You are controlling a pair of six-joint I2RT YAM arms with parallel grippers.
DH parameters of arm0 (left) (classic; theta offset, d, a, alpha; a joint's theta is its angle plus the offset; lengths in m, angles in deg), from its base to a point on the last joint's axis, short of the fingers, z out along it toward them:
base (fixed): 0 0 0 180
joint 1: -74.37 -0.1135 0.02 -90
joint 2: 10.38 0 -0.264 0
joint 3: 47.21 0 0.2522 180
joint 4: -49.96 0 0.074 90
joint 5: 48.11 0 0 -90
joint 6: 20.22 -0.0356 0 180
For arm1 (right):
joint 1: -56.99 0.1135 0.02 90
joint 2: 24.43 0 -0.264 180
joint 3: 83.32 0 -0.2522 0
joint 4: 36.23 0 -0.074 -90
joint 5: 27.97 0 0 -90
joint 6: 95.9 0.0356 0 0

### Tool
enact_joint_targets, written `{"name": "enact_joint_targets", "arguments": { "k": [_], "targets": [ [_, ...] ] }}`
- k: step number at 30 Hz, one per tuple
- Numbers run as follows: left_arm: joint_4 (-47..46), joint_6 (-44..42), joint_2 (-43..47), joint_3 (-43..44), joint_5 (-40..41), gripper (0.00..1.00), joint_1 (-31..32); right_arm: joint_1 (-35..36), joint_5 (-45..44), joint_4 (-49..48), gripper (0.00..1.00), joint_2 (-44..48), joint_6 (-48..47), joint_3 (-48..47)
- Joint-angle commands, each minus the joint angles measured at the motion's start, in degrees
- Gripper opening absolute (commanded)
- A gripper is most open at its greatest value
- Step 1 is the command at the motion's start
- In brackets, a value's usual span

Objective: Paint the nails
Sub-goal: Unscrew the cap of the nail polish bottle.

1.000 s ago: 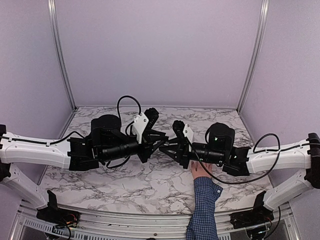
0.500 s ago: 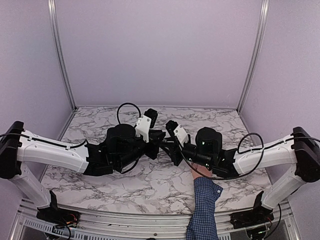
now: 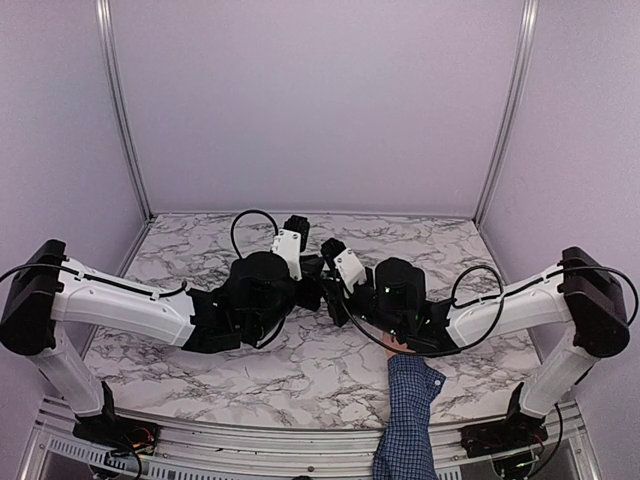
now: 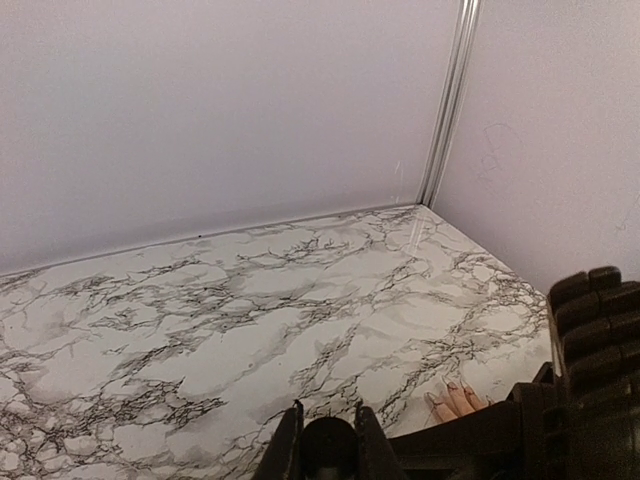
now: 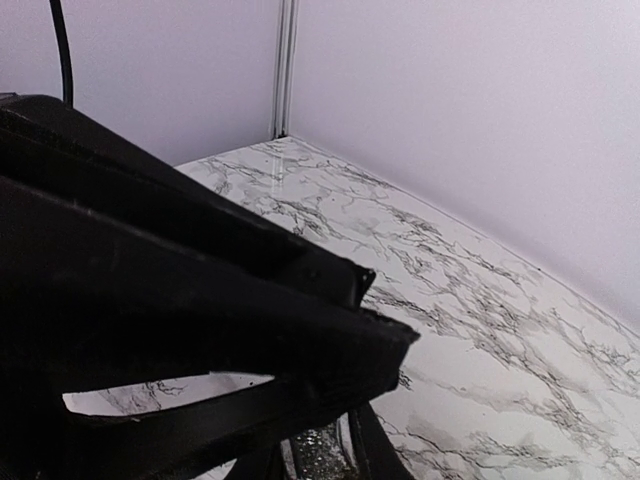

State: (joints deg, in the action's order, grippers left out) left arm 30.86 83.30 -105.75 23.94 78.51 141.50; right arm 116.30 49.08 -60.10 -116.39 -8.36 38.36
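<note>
My left gripper [image 4: 327, 425] is shut on a round dark cap [image 4: 328, 447], seen at the bottom of the left wrist view. My right gripper [image 5: 320, 450] is shut on a small glittery grey bottle [image 5: 322, 458]; the left gripper's black body fills most of that view. In the top view both grippers meet at the table's middle, left [image 3: 312, 272] and right [image 3: 330, 282]. A pale hand [image 3: 397, 346] with a blue checked sleeve [image 3: 408, 415] lies under my right arm. Its fingertips with the nails [image 4: 452, 389] show low right in the left wrist view.
The marbled tabletop [image 3: 440, 245] is walled by lilac panels at the back and sides, with metal corner posts [image 3: 505, 110]. My right arm's black wrist [image 4: 590, 380] crowds the lower right of the left wrist view.
Both arms have pushed inward and a little farther back, so the two grippers now sit tight together at the centre. The hand has stayed where it was.
</note>
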Motion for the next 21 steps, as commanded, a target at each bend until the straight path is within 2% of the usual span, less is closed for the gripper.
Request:
{"name": "enact_joint_targets", "arguments": {
  "k": [1, 6, 9, 13, 21],
  "targets": [
    [0.6, 1.0, -0.9, 0.8, 4.8, 0.00, 0.0, 0.7, -2.6, -4.6, 0.00, 0.5, -0.2, -2.8],
    [0.6, 0.0, 0.4, 0.4, 3.3, 0.00, 0.0, 0.7, -1.8, -4.7, 0.00, 0.6, 0.0, -2.5],
    [0.6, -1.5, 1.7, -0.2, 1.6, 0.06, 0.0, 0.6, -1.4, -4.8, 0.00, 0.8, -0.2, -1.9],
    [0.6, -3.8, 4.0, -1.4, 0.8, 0.18, 0.0, 0.6, -0.9, -4.4, 0.00, 1.4, -0.1, -1.3],
    [0.6, -6.5, 9.3, -3.7, -1.9, 0.50, 0.0, 0.6, -0.6, -3.1, 0.00, 2.4, -0.2, -0.3]
  ]
}}
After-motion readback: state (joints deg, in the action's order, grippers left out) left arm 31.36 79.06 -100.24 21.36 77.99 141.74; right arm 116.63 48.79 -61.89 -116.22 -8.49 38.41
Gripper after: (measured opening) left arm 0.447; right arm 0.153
